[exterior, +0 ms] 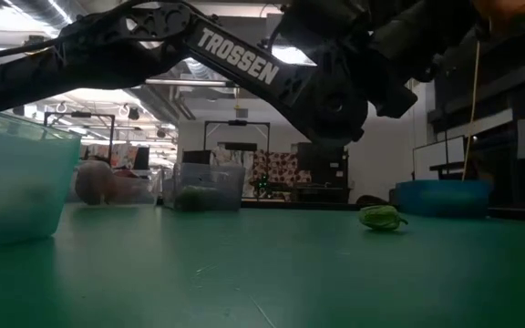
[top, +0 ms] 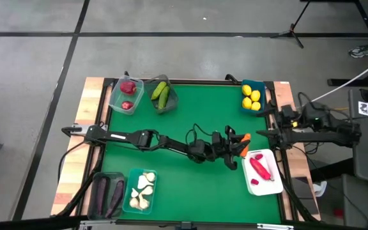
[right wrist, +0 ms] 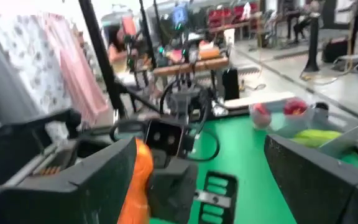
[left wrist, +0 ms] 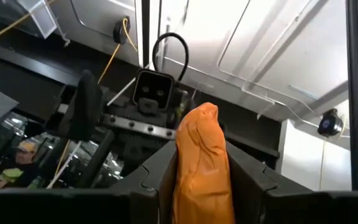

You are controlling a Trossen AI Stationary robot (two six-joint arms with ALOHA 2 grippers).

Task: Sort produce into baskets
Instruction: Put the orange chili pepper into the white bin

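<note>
Green felt table, centre of the high view, the largest item I log. White tray at lower right, holding red peppers. Blue tub with lemons at upper right; tubs with cucumbers and red round fruits along the top; garlic and eggplants at lower left.

Left arm reaches across the middle; my left gripper is clamped on the orange carrot, held off the table just left of the tray's upper corner. In the left wrist view the carrot's long axis runs out between the fingers, tip pointing forward toward the right arm.

Right gripper is moving at the right edge, jaws spread wide, empty. I judge a handover likely: the carrot tip lies near it, pointing its way.
</note>
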